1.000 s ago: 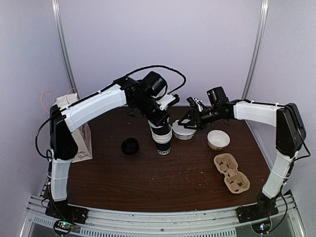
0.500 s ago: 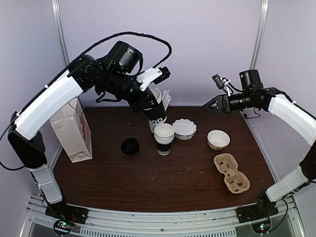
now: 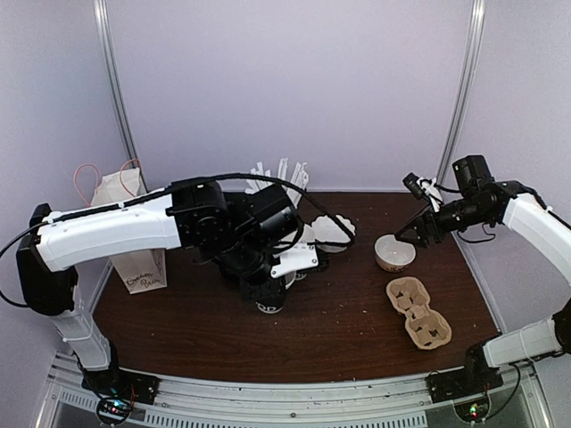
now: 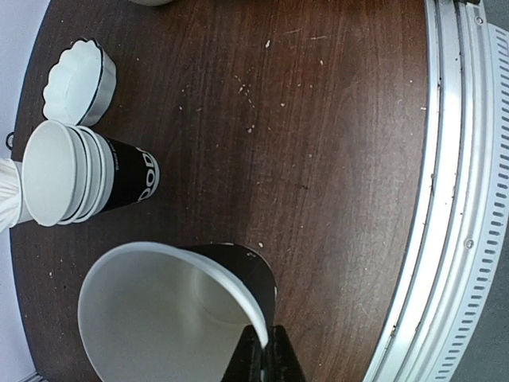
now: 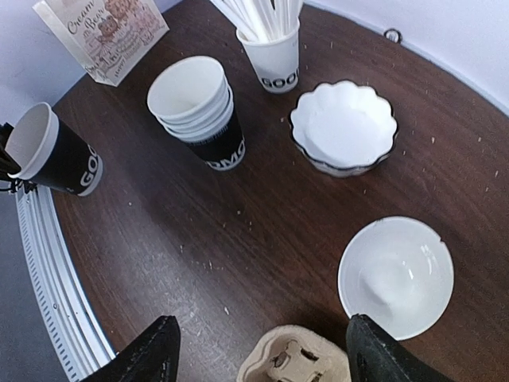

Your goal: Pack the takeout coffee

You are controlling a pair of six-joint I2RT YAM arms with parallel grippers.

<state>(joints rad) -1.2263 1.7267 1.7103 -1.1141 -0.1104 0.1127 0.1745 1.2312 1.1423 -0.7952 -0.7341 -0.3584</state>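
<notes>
The takeout coffee [image 4: 163,318] is a black paper cup with white lettering, its top open and its white inside showing. My left gripper [image 4: 268,354] is shut on its rim, one finger inside and one outside. In the top view the cup [image 3: 268,301] sits low over the table's middle front under the left gripper [image 3: 270,285]; I cannot tell whether it touches the wood. The right wrist view shows the same cup [image 5: 52,151] at its far left. My right gripper [image 5: 262,358] stands open and empty, above the table near the cream bowl [image 5: 395,274].
A stack of white-rimmed cups [image 5: 195,107] stands behind the held cup. A scalloped white bowl [image 5: 343,127] and a cup of stirrers [image 5: 274,48] are further back. A cardboard carrier [image 3: 417,312] lies front right. A paper bag [image 3: 141,270] stands at the left.
My left arm lifted the black cup off the stack, swung up, then brought it down toward the front. My right arm drew back right, and rose a little by the cream bowl with jaws wider.
</notes>
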